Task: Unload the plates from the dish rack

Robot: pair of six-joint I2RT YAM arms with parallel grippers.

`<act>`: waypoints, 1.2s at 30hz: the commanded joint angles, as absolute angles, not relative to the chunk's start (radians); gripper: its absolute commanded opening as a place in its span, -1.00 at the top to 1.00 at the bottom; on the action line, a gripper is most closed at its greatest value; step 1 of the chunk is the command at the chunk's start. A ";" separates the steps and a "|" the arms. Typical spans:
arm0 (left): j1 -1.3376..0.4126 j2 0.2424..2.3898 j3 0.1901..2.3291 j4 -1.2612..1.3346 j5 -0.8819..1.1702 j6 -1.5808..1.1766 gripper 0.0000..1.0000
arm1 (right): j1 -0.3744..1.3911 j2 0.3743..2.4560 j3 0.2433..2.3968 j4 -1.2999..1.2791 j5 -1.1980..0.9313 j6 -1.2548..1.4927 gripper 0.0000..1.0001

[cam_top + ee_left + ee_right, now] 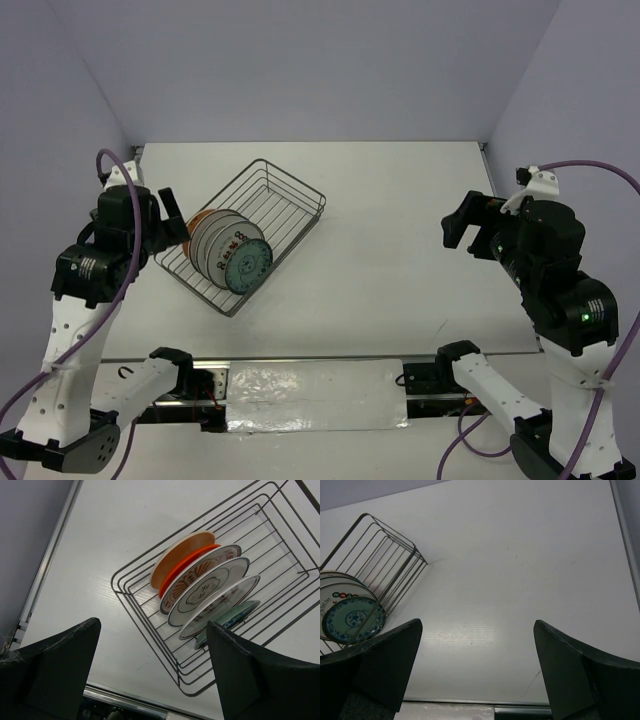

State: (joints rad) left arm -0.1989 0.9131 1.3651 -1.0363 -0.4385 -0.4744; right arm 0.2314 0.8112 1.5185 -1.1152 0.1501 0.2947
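The left end effector (152,625) hangs wide open and empty just beside the dish rack (290,185), whose 6 plates (230,250) stand on edge at its left end, while the right end effector (477,624), equally open and empty, hangs well apart over the worktop (400,220).

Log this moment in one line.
plates: all six upright in rack | left gripper: open, near rack | right gripper: open, away

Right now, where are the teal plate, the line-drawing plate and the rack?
teal plate (247,264), top view, centre of its face.
line-drawing plate (207,590), left wrist view, centre of its face.
rack (286,211), top view, bare floor wires.
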 commanded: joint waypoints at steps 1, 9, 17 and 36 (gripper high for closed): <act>-0.209 0.916 1.416 -1.014 -0.431 -0.459 -0.99 | 0.236 0.811 1.548 -1.089 0.169 0.293 -1.00; -0.262 0.963 1.454 -0.960 -0.339 -0.384 -0.99 | 0.235 0.819 1.520 -1.066 0.077 0.264 -1.00; -0.464 1.135 1.546 -0.980 -0.343 -0.203 -0.99 | 0.236 0.854 1.474 -1.080 0.026 0.259 -1.00; -0.569 1.376 1.181 -0.719 -0.388 -0.201 -0.03 | 0.235 0.856 1.387 -1.055 -0.080 0.255 -1.00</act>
